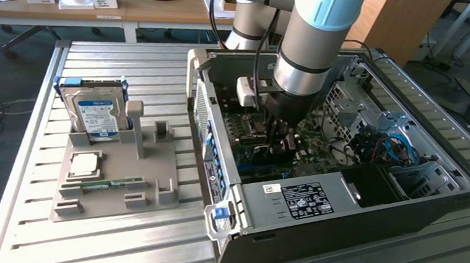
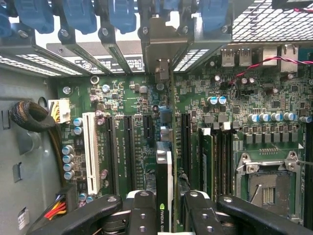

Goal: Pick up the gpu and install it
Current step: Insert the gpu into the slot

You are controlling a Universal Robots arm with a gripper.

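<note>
Gripping thin, flat dark gpu (image 2: 164, 191) edge-on between black gripper (image 2: 165, 215) fingers, half-closed, above green motherboard (image 2: 146, 147); long black slots, white slot (image 2: 90, 152), braided cable (image 2: 29, 117) alongside.

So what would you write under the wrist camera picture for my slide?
Gripper holding the gpu edge-on above the green motherboard inside the computer case.

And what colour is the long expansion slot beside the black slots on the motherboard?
White; the long expansion slot shows best in the wrist view.
</note>
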